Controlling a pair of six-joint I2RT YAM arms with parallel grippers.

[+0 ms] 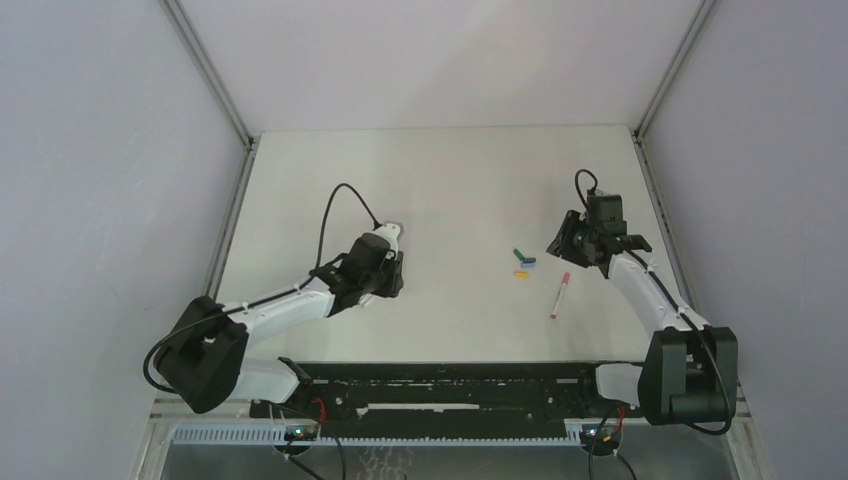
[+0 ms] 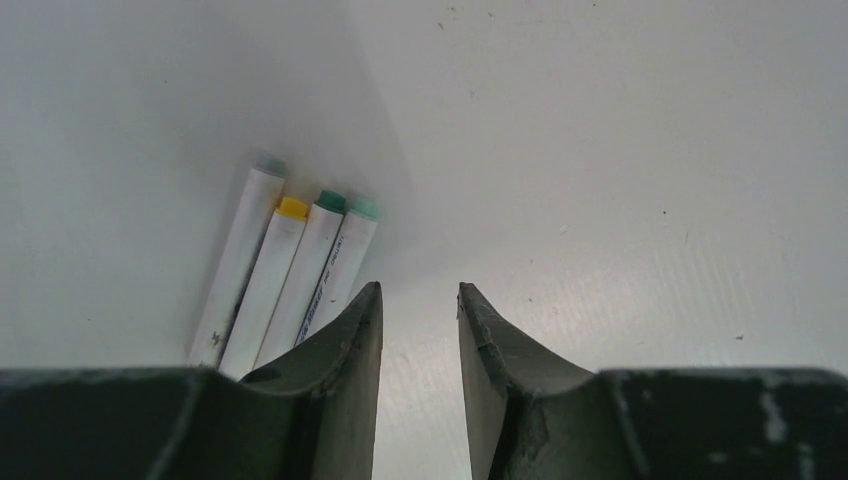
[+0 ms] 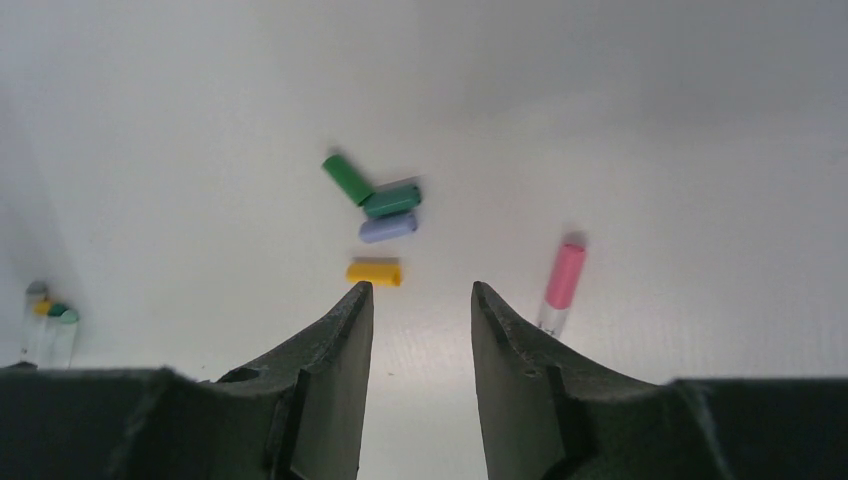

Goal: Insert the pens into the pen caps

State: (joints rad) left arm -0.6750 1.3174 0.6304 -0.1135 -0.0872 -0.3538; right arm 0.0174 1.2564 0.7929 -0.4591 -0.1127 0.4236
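Left tool: dark fingers spread, nothing between them, low over the matte, faintly ribbed white tabletop. Four slim white plastic pen barrels lie packed side by side just left of its left finger, with tips grey-green, yellow, dark green and pale green. Right tool: likewise spread and empty, facing the caps. The green stubby plastic cap, teal cap and lavender-blue cap touch in a loose cluster. The yellow-orange cap lies just apart from them, nearest this tool's left fingertip. A white pen wearing a pink cap lies to the right and appears finished. Judged step: the left tool takes one barrel. The outermost pale-green pen looks easiest, since it has a free side and is nearest the left finger. Shift left to straddle it, set one finger into the seam against its neighbour, and close mid-barrel so the tip stays exposed. The barrels are smooth, round and hard, so they will roll if nudged. The caps are tiny and glossy and likely to skid or pop from a pinch; the lone yellow one gives the cleanest grasp. Which cap end is open, I cannot tell.
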